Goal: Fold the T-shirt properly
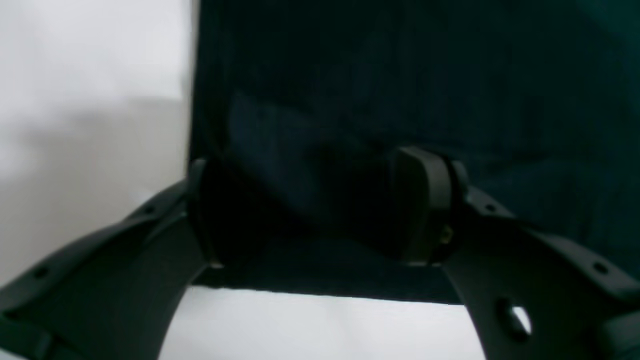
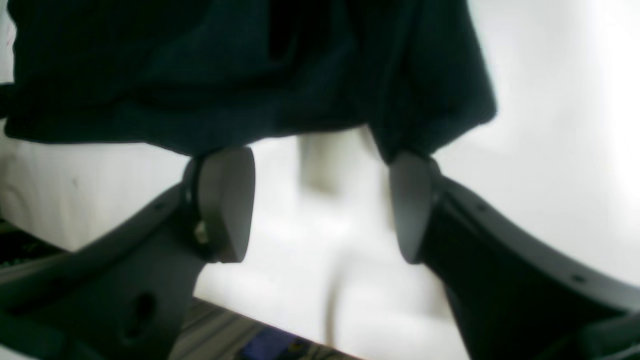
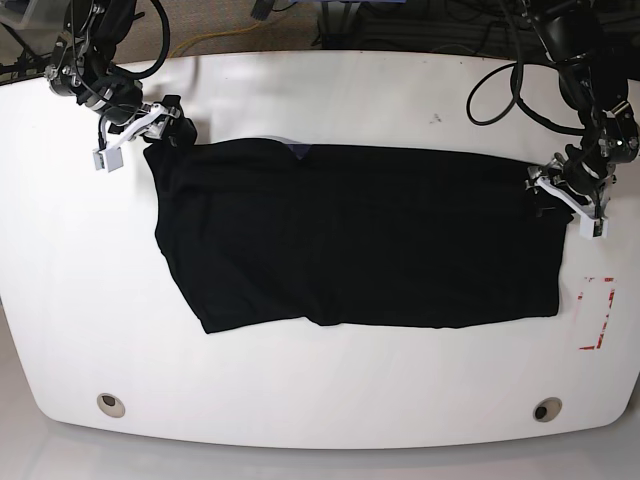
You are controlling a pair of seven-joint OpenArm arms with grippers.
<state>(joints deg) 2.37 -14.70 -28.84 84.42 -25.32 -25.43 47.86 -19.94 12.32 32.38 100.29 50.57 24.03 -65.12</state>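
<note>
One black T-shirt (image 3: 350, 240) lies spread flat across the middle of the white table (image 3: 330, 400), with bare tabletop all round it (widest on the right gripper's side). The left gripper (image 1: 320, 210) stands partly open astride the shirt's edge, cloth between its jaws but ungripped. The right gripper (image 2: 320, 205) is also open, holding nothing, just off the shirt's corner. Both wrist views are blurred.
</note>
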